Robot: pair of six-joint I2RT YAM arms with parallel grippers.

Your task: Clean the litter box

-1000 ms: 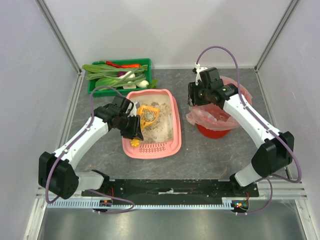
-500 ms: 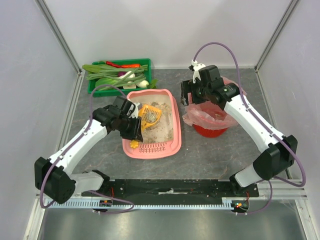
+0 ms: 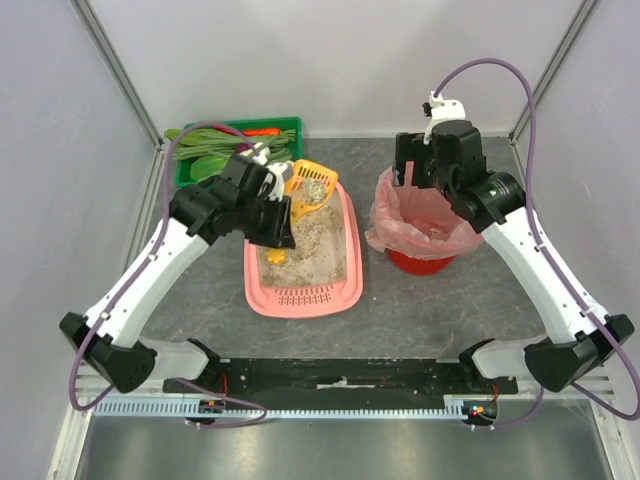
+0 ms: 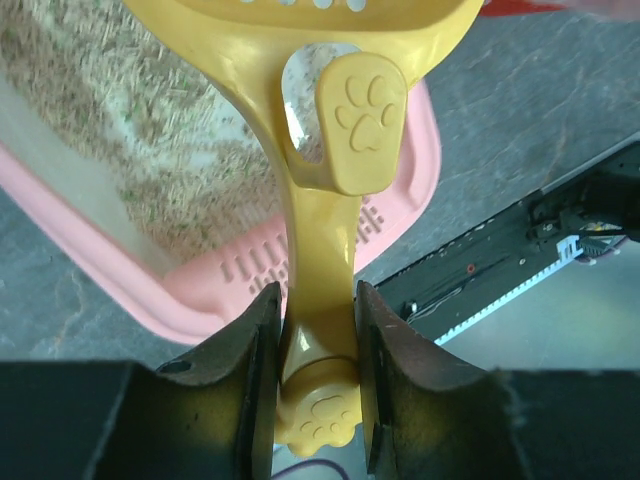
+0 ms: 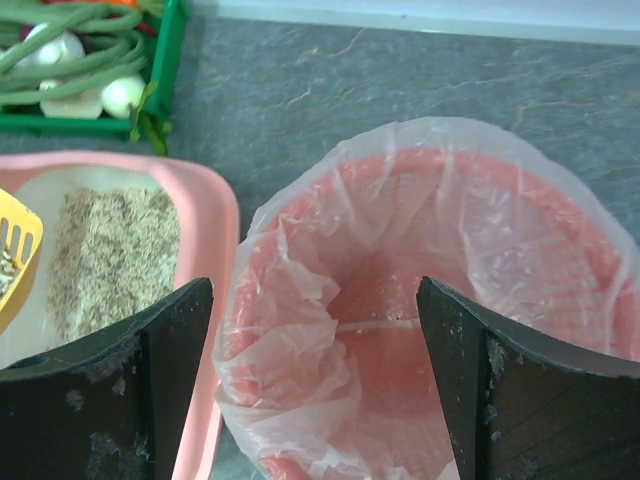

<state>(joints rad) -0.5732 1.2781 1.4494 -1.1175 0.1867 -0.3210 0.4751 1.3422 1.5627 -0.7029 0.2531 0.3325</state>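
Observation:
The pink litter box (image 3: 300,302) lies mid-table with grey-beige litter inside; its slotted ledge is at the near end. My left gripper (image 3: 274,214) is shut on the handle of a yellow slotted scoop (image 3: 311,186). The scoop is raised over the box's far end, with grey clumps in its bowl. In the left wrist view the paw-print scoop handle (image 4: 318,250) is clamped between the fingers of the left gripper (image 4: 315,300), above the box (image 4: 110,262). My right gripper (image 3: 416,176) (image 5: 312,290) stands open over the bin, holding nothing.
A red bin lined with a pink bag (image 3: 425,228) (image 5: 450,290) stands right of the box, its mouth open. A green crate (image 3: 291,126) (image 5: 168,60) of vegetables sits at the back left. White walls close the table's sides and back.
My left arm has lifted the scoop out of the litter toward the box's far end. My right gripper has opened and moved from the bag's left rim to above the bin's far side.

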